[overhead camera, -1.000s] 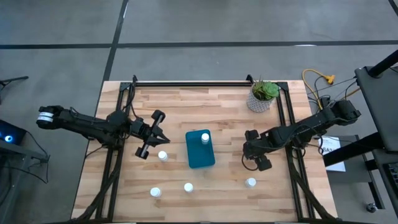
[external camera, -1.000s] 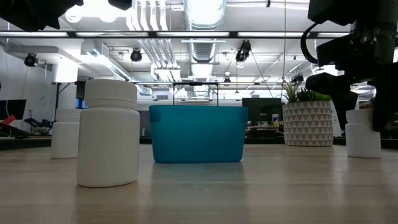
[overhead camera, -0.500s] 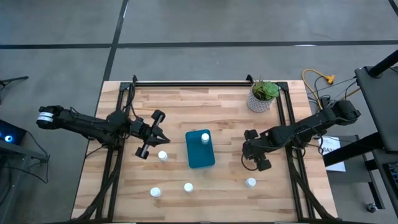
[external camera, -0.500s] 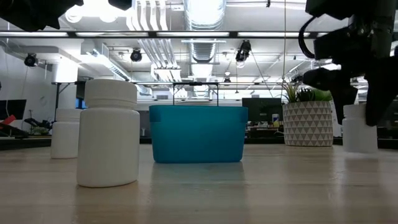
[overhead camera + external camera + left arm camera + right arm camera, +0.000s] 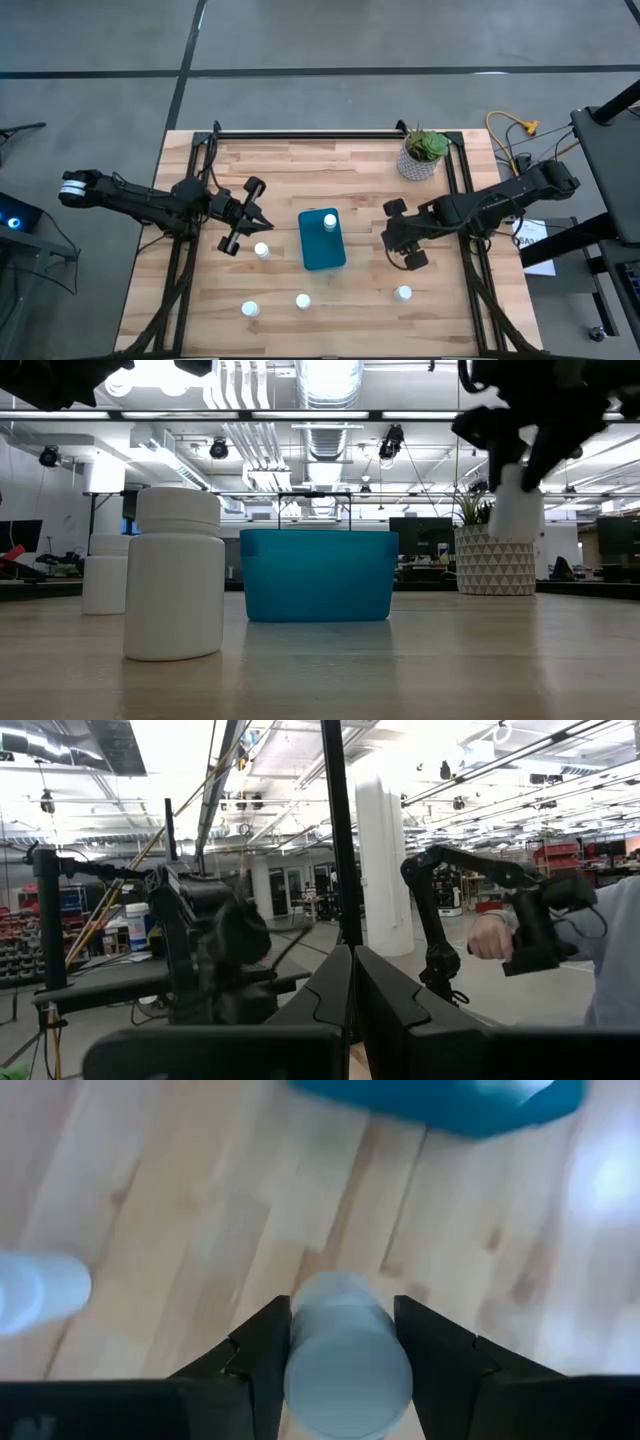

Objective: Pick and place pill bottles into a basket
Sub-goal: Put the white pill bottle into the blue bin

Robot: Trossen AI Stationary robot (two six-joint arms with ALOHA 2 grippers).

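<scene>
The teal basket (image 5: 322,243) stands mid-table with one white pill bottle (image 5: 329,222) in it. Three bottles stand on their bases near the front edge (image 5: 250,309) (image 5: 303,300) (image 5: 403,293), and one stands left of the basket (image 5: 261,250). My right gripper (image 5: 400,243), right of the basket, is shut on another bottle (image 5: 348,1360), which also shows in the low view (image 5: 517,512); in the high view the gripper hides it. My left gripper (image 5: 256,217) is shut and empty, left of the basket, above the table. My right gripper pinches the bottle by two opposite sides of its body (image 5: 300,1342) between its two fingers (image 5: 262,1352). The fingers come from above and point down, so the wrist view looks onto the cap. The bottle hangs clear of the table, slightly tilted.
A white patterned pot with a green plant (image 5: 423,155) stands at the far right. Dark frame rails (image 5: 300,132) run along the far edge and both sides. Bare wood lies between the basket and my right gripper.
My right gripper has risen and gone a little toward the basket, now shut on the bottle. The bottle stood on the table a second ago and now hangs lifted clear, well above the tabletop.
</scene>
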